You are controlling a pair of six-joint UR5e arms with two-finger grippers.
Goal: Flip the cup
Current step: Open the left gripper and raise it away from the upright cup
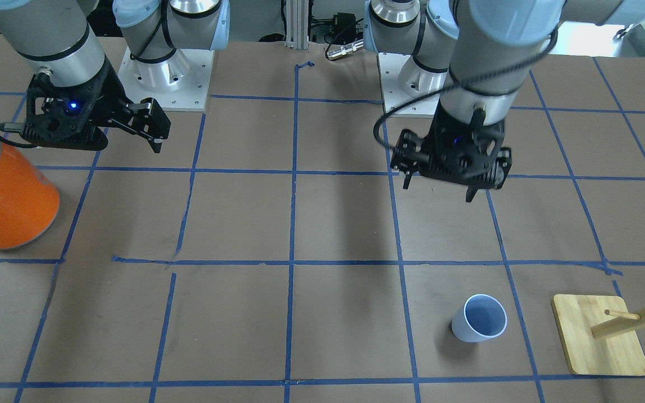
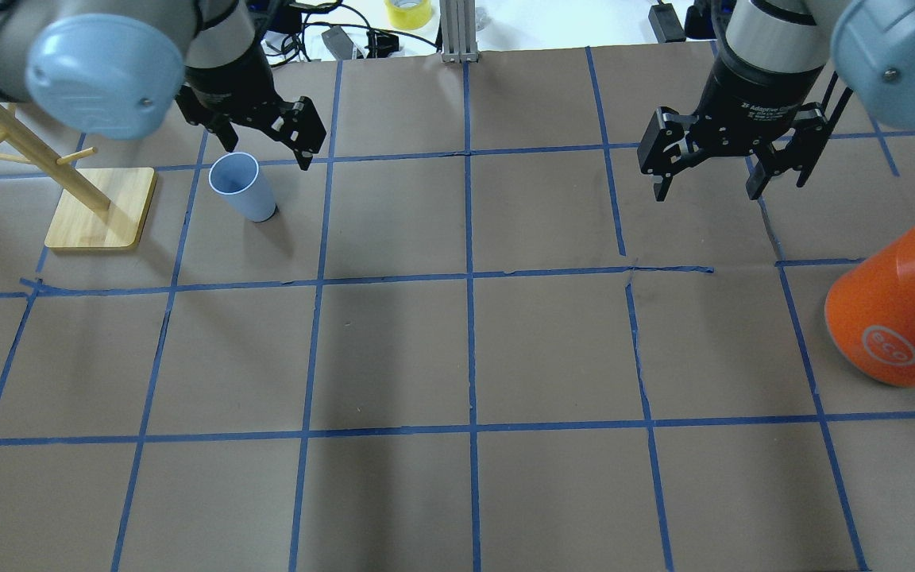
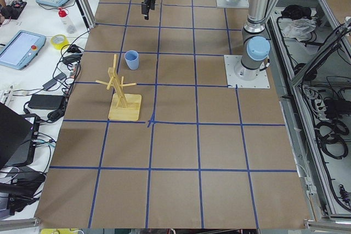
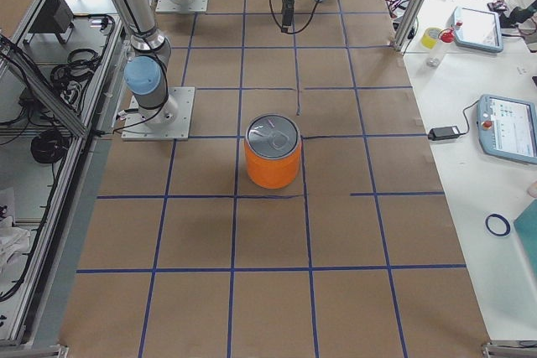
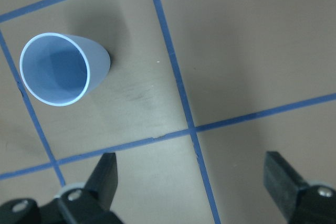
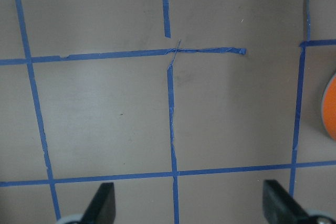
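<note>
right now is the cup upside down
No, the cup stands on its base with its open mouth facing up, and its blue inside shows in the overhead view.

Bright, even overhead light here, soft broad shadows streaking the brown paper-covered table [image 2: 553,349], white glare blown out past its far edge.

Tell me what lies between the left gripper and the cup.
Between left gripper and cup: only bare paper and one blue tape line, per front-facing view.
</note>
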